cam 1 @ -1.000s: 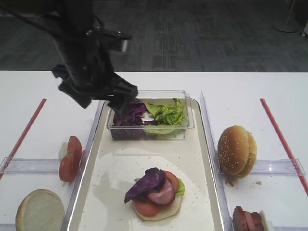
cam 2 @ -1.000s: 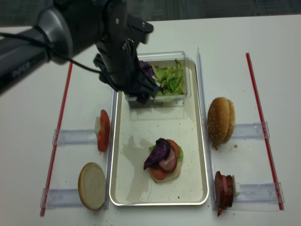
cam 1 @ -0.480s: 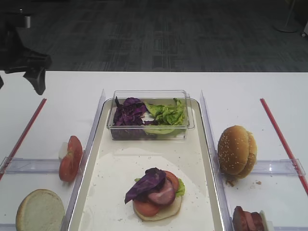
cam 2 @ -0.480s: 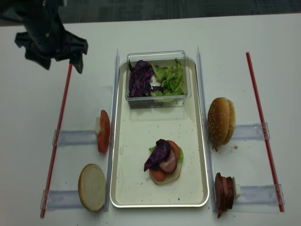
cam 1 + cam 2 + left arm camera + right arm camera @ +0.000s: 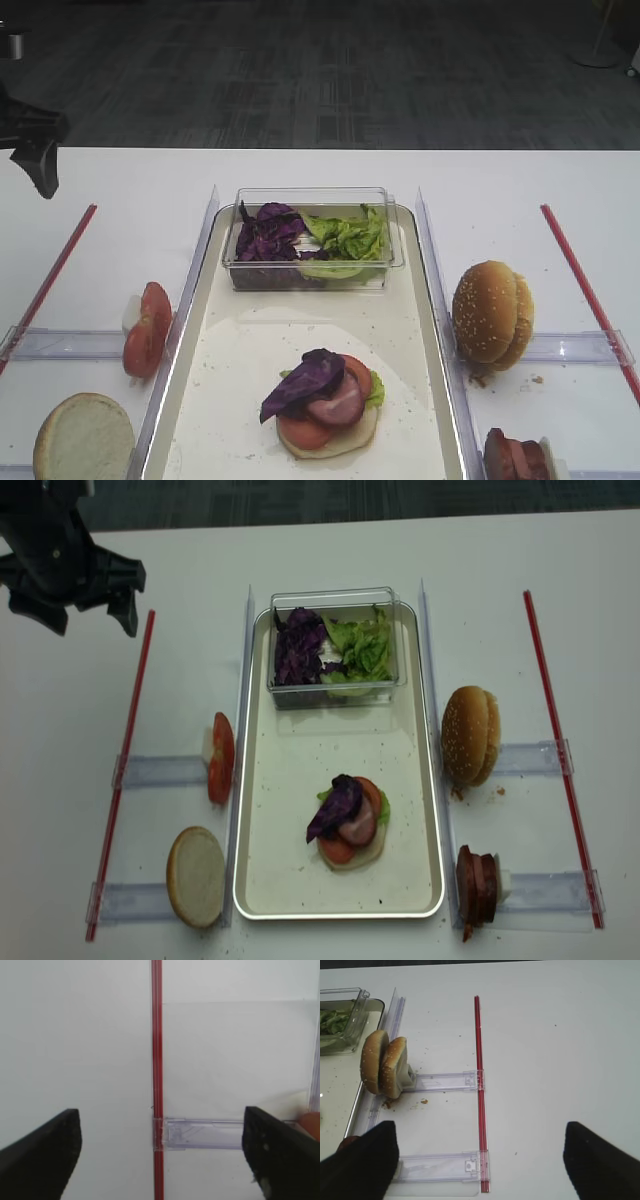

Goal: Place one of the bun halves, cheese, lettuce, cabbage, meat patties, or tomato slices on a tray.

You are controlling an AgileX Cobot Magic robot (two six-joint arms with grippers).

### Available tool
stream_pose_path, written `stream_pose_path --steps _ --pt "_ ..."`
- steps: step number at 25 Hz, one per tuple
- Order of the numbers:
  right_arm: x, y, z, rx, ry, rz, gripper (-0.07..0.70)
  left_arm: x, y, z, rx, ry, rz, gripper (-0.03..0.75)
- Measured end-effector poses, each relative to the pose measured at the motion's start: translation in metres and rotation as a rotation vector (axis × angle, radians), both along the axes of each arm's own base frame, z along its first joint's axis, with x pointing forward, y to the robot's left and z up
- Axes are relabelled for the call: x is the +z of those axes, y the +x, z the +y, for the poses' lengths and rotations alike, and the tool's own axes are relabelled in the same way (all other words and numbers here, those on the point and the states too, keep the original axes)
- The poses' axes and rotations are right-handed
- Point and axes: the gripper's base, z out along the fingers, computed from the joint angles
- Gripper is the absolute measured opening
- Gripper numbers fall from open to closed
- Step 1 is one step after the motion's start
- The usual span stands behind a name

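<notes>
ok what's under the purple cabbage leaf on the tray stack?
Under the purple cabbage leaf sit a pink slice of meat, tomato slices, a bit of lettuce and a pale bun half on the tray. Whatever lies directly beneath the leaf is covered.

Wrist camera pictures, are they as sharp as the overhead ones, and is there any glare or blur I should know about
In the left wrist view the fingers are soft black blurs and the red strip is slightly fuzzy; in the right wrist view the bun halves look sharp, the fingertips blurred. The exterior high view is crisp, with mild sheen on the tray; the realsense view is softer, evenly lit.
</notes>
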Motion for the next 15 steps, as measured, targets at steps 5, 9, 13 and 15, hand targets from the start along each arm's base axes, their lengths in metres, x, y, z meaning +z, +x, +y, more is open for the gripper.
stream_pose_path --steps 5,9,13,15 --pt "0.0 0.0 0.0 0.0 0.0 0.0 0.678 0.0 -0.003 0.001 0.002 0.001 0.026 0.599" --pt "0.0 0.0 0.0 0.0 0.0 0.0 0.678 -0.01 -0.019 0.001 0.001 0.001 0.066 0.599" --pt "0.0 0.0 0.0 0.0 0.0 0.0 0.678 -0.02 -0.044 0.001 -0.003 -0.002 0.082 0.599" --pt "0.0 0.0 0.0 0.0 0.0 0.0 0.678 -0.025 -0.061 0.001 -0.005 -0.002 0.092 0.599"
